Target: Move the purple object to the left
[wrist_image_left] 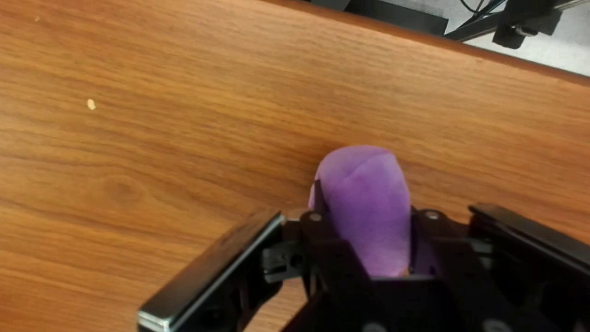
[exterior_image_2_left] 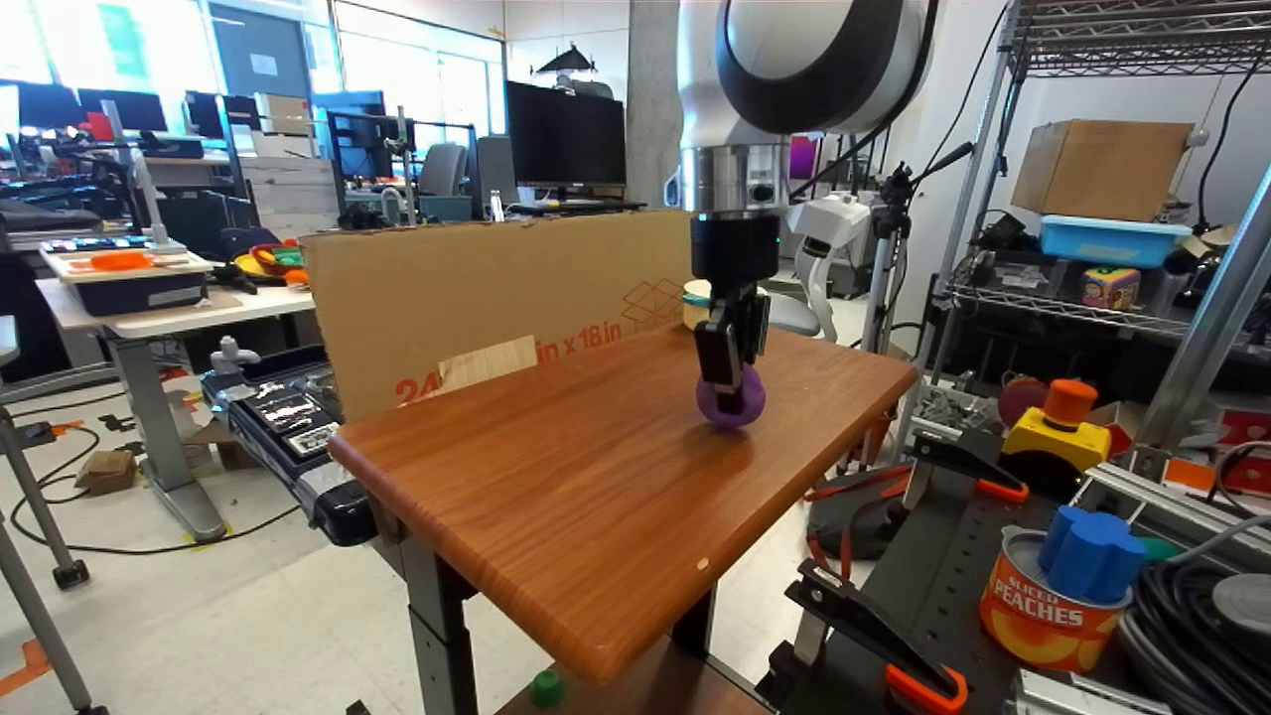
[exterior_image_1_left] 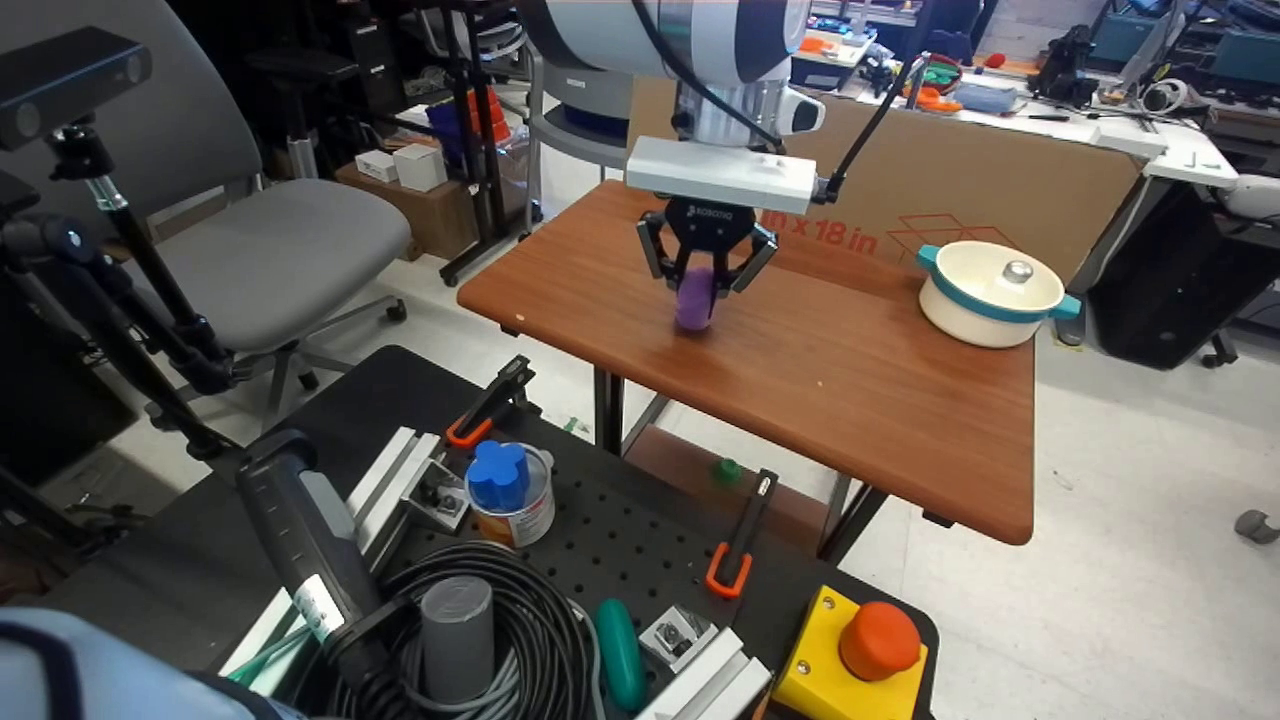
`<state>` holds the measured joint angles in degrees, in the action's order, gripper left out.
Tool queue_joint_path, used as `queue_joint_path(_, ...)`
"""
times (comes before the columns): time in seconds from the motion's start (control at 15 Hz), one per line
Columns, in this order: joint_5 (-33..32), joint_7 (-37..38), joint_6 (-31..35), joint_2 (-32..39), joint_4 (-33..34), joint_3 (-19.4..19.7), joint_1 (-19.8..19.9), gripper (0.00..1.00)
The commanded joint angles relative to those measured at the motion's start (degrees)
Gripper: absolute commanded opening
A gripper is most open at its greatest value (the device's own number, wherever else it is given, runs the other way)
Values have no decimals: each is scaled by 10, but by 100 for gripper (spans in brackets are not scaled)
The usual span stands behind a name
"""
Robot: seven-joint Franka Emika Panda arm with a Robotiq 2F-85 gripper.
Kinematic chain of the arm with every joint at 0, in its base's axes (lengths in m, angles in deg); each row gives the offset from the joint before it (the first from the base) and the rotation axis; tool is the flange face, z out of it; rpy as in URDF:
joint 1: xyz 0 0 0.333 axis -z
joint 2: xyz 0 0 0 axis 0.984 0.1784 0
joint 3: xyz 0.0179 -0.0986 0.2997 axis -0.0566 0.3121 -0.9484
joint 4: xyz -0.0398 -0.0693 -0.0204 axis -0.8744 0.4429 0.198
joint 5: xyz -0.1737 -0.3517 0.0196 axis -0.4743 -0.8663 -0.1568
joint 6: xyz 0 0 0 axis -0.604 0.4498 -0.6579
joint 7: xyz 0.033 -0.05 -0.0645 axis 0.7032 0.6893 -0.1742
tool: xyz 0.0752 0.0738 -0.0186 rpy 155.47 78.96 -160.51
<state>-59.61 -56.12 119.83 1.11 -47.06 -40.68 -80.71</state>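
The lump (wrist_image_left: pixel 368 198) is in the hand (exterior_image_1_left: pixel 698 300), pot (exterior_image_1_left: pixel 985 295) on the table (exterior_image_1_left: pixel 850 385).

around one purple object (exterior_image_1_left: pixel 693 307) in an exterior view: one gripper (exterior_image_1_left: pixel 698 298) at twelve o'clock, one lidded pot (exterior_image_1_left: pixel 990 296) at three, one yellow button box (exterior_image_1_left: pixel 818 645) at five, two orange-tipped clamps (exterior_image_1_left: pixel 741 540) at six and eight, one can (exterior_image_1_left: pixel 537 507) at seven.
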Motion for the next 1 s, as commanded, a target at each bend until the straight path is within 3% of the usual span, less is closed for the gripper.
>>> queue_joint_path(0.0,-10,-24,-1,15,5,5,11,7)
queue_joint_path(0.07,-8,-22,-6,18,7,7,13,52)
queue_joint_path(0.2,-1,-25,-11,11,3,6,18,61)
queue_joint_path(0.53,5,-30,-13,-65,-51,2,28,97)
queue_joint_path(0.8,28,-24,-35,-189,-121,0,26,100)
queue_joint_path(0.93,68,23,-68,-253,-139,12,27,100)
